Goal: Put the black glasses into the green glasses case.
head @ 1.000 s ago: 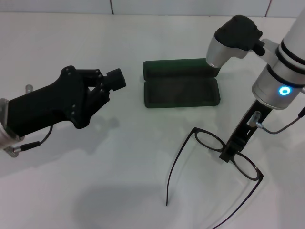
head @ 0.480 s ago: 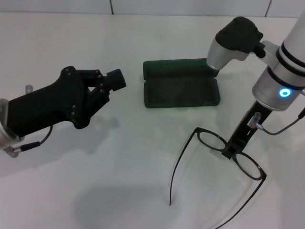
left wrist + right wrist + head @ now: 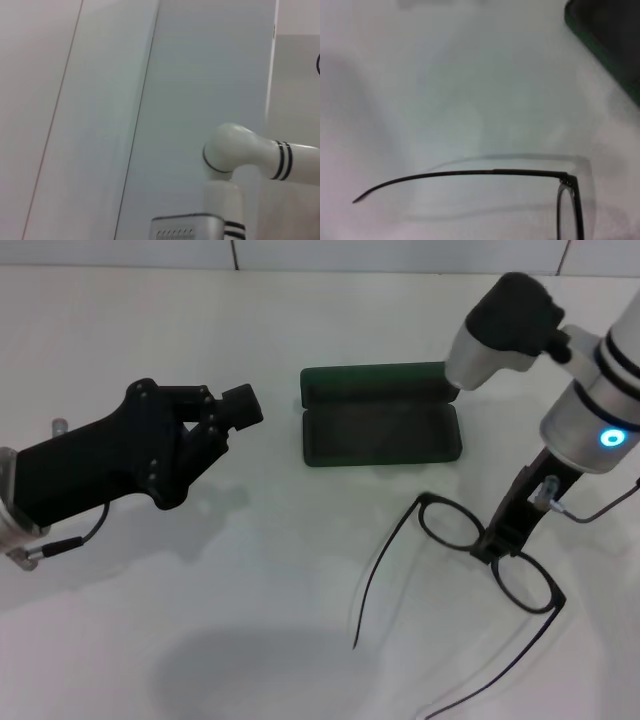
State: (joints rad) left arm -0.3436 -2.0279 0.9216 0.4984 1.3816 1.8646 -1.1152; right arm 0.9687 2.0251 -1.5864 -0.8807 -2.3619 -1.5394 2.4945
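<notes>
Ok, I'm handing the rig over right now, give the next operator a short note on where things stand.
Right gripper: shut on the bridge of the black glasses, temple arms unfolded; the shadow under them suggests they are just off the table.
Left gripper: idle on the robot's left, holding nothing.
Green glasses case: open on the table, beyond the glasses, nothing seen inside.
Done: glasses grasped.
Left: carry them over the case, lower them in, release. The long open temples may overhang the case, so watch the fit.

- Bright, even light from overhead; soft shadows lie on the white table [image 3: 260, 620].
- Right wrist view is blurred; the black glasses [image 3: 470, 174] look soft.
</notes>
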